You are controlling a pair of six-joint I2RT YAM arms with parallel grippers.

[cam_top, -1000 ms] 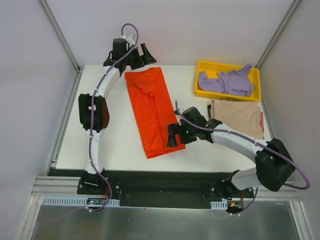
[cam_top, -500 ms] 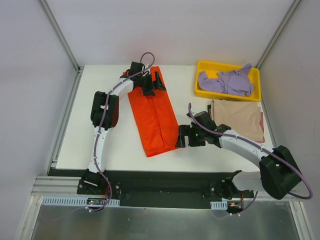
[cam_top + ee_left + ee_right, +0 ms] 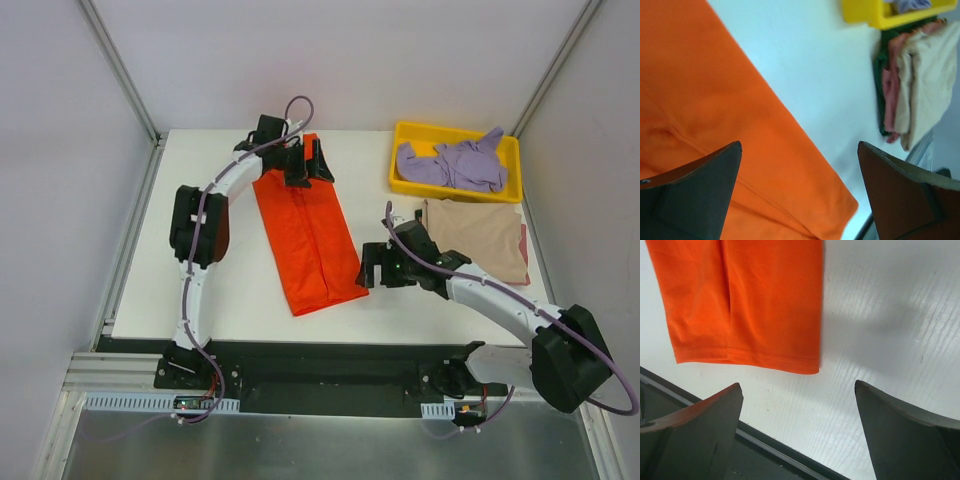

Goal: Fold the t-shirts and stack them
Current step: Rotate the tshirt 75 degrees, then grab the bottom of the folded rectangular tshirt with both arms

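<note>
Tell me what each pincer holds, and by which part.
Nothing is held. The left pincer hangs open over the folded orange-red cloth t-shirt; the right pincer hangs open beside its near corner.

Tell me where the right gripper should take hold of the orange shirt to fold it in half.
Likely the hem corner nearest the open right gripper, approached from the right. The orange shirt lies flat as a long folded strip, so only its edges offer a lip; one finger could slide under there along the table.
</note>
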